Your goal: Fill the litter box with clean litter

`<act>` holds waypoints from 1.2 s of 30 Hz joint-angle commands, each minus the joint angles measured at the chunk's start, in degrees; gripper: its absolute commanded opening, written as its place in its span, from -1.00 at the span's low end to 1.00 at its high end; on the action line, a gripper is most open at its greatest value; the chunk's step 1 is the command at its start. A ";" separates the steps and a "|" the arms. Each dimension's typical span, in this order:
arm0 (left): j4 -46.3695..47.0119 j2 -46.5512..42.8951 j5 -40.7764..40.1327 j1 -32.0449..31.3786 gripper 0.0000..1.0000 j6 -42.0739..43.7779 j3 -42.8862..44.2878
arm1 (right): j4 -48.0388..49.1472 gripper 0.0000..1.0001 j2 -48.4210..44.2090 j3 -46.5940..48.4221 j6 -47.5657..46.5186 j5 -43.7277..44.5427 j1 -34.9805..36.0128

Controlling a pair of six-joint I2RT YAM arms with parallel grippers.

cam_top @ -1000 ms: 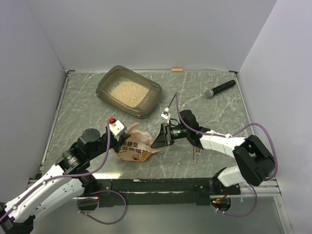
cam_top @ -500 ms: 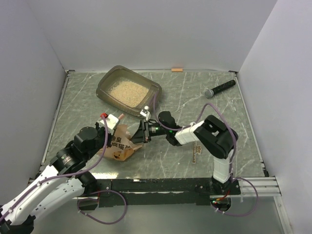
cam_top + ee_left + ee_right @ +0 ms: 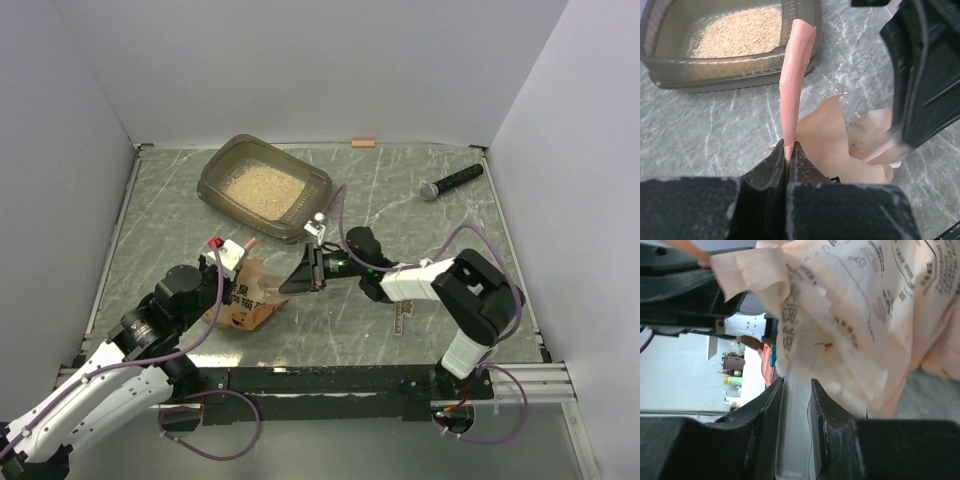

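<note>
The grey-brown litter box point(image 3: 213, 186) stands at the back left with beige litter point(image 3: 262, 187) in it; it also shows in the left wrist view point(image 3: 740, 80). The crumpled orange-pink pouch point(image 3: 247, 302) is held by my left gripper, near the front left. My left gripper point(image 3: 243, 272) is shut on an upright edge strip of the pouch point(image 3: 794, 85). My right gripper point(image 3: 298, 276) is shut on a translucent scoop reaching into the pouch. In the left wrist view the right gripper point(image 3: 925, 75) sits just right of the pouch.
A black microphone-like stick point(image 3: 450, 182) lies at the back right. A small orange tag point(image 3: 363, 144) sits at the table's back edge. A small tan piece point(image 3: 403, 318) lies under the right arm. White walls close in the table on three sides.
The right gripper has swung left with the pouch, then eased back a little. The pouch has shifted left and bunched up narrower. The left gripper has kept its hold and moved slightly left.
</note>
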 commanded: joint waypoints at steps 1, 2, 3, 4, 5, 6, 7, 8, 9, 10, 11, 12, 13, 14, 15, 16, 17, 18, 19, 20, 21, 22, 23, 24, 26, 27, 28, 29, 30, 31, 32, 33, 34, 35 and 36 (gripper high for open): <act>6.56 -0.27 5.00 0.09 -0.98 -0.67 -0.77 | 8.47 -1.00 -5.42 -5.49 0.40 -3.38 -2.74; 6.92 -0.36 5.71 0.01 -0.99 -0.58 -0.95 | 9.28 -1.00 -5.95 -7.42 0.84 -3.64 -3.01; 7.09 -0.45 6.33 0.01 -0.99 -0.58 -1.21 | 10.33 -1.00 -6.82 -8.39 1.54 -3.90 -3.36; 7.44 -0.53 7.90 0.01 -0.99 -0.76 -1.39 | 11.12 -1.00 -7.35 -9.36 1.90 -4.17 -3.71; 7.97 -0.71 8.44 0.01 -0.99 -0.76 -1.56 | 12.09 -1.00 -7.88 -10.85 1.99 -4.34 -4.41; 8.24 -1.06 9.14 0.01 -0.98 -0.76 -1.91 | 12.18 -1.00 -8.84 -11.47 2.16 -4.52 -4.85; 8.41 -1.32 10.63 0.01 -0.98 -0.85 -2.09 | 12.45 -1.00 -9.46 -12.35 2.25 -4.78 -5.20; 8.85 -1.50 11.25 0.01 -0.99 -1.02 -2.27 | 13.06 -1.00 -10.08 -13.84 2.34 -4.96 -6.08; 9.03 -1.85 11.78 0.01 -0.98 -1.02 -2.62 | 13.15 -1.00 -11.48 -14.64 2.43 -5.22 -6.61; 9.20 -1.94 12.31 0.01 -0.98 -1.02 -2.79 | 13.33 -1.00 -12.27 -15.43 2.34 -5.57 -7.14; 9.38 -2.03 12.66 0.01 -0.98 -1.02 -2.88 | 13.33 -1.00 -13.07 -16.83 2.25 -5.66 -7.92; 9.64 -2.12 13.36 -0.08 -0.98 -1.11 -3.14 | 12.54 -1.00 -14.81 -17.45 1.91 -5.84 -8.37; 9.73 -2.03 13.71 -0.08 -0.98 -1.02 -3.23 | 11.93 -1.00 -15.79 -18.07 1.55 -6.01 -8.72; 9.73 -1.85 14.24 -0.17 -0.99 -1.11 -3.23 | 11.22 -1.00 -16.58 -19.20 1.20 -6.10 -8.98; 9.91 -1.68 14.68 -0.17 -0.98 -1.02 -3.23 | 9.56 -1.00 -18.42 -19.74 0.42 -6.02 -9.51; 9.99 -1.50 15.03 -0.26 -0.98 -1.11 -3.23 | 8.85 -1.00 -19.39 -20.35 -0.03 -5.93 -9.95; 10.08 -1.41 15.38 -0.26 -0.98 -1.02 -3.23 | 7.89 -1.00 -20.36 -21.49 -0.55 -5.75 -10.30; 10.17 -1.15 15.82 -0.35 -0.98 -1.02 -3.32 | 6.40 -1.00 -22.20 -21.94 -1.25 -5.75 -11.00; 10.17 -1.15 16.00 -0.35 -0.98 -1.02 -3.24 | 5.60 -1.00 -23.00 -22.37 -1.61 -5.75 -11.36; 10.26 -1.24 16.35 -0.43 -0.99 -1.02 -3.23 | 4.90 -1.00 -23.70 -22.99 -1.87 -5.67 -11.62; 10.43 -1.50 17.05 -0.43 -0.98 -1.11 -3.41 | 4.28 -1.00 -24.93 -23.43 -2.05 -5.49 -11.88; 10.52 -1.76 17.41 -0.52 -0.98 -1.11 -3.50 | 3.14 -1.00 -25.46 -23.78 -2.05 -5.32 -12.32; 10.70 -2.46 17.67 -0.61 -0.99 -1.02 -3.59 | 2.87 -1.00 -26.25 -24.57 -2.14 -5.05 -12.50; 10.70 -2.82 18.20 -0.52 -0.99 -1.11 -3.76 | 2.78 -1.00 -26.60 -25.01 -1.53 -4.53 -12.68; 10.96 -3.96 18.64 -0.70 -0.98 -1.11 -4.02 | 3.57 -1.00 -27.13 -26.59 -0.65 -3.82 -13.38; 11.05 -4.22 18.90 -0.70 -0.99 -1.29 -4.11 | 4.09 -1.00 -27.22 -27.03 0.66 -3.21 -13.55; 11.05 -4.49 19.17 -0.70 -0.98 -1.11 -4.20 | 4.45 -1.00 -27.14 -27.47 1.45 -2.94 -13.99; 11.05 -4.92 19.17 -0.78 -0.98 -1.20 -4.29 | 5.41 -1.00 -27.14 -28.35 2.33 -2.68 -14.17; 11.05 -5.10 19.25 -0.79 -0.98 -1.20 -4.29 | 6.03 -1.00 -27.05 -28.62 3.99 -2.42 -14.26; 11.05 -5.28 19.26 -0.87 -0.98 -1.11 -4.29 | 6.82 -1.00 -26.87 -28.97 4.97 -2.15 -14.43; 11.14 -5.54 19.34 -0.87 -0.98 -1.20 -4.38 | 8.39 -1.00 -26.44 -29.67 7.15 -1.89 -14.70; 11.14 -5.63 19.52 -0.87 -0.99 -1.20 -4.38 | 9.71 -1.00 -26.00 -30.20 8.48 -1.71 -14.96; 11.23 -5.63 19.87 -0.87 -0.99 -1.20 -4.38 | 11.29 -1.00 -25.73 -31.33 9.71 -1.54 -15.14; 11.23 -5.81 19.78 -0.87 -0.99 -1.20 -4.46 | 14.96 -1.00 -24.77 -31.87 12.68 -1.36 -15.40; 11.31 -5.81 19.78 -0.87 -0.99 -1.11 -4.46 | 16.65 -1.00 -24.24 -32.48 14.02 -1.18 -15.66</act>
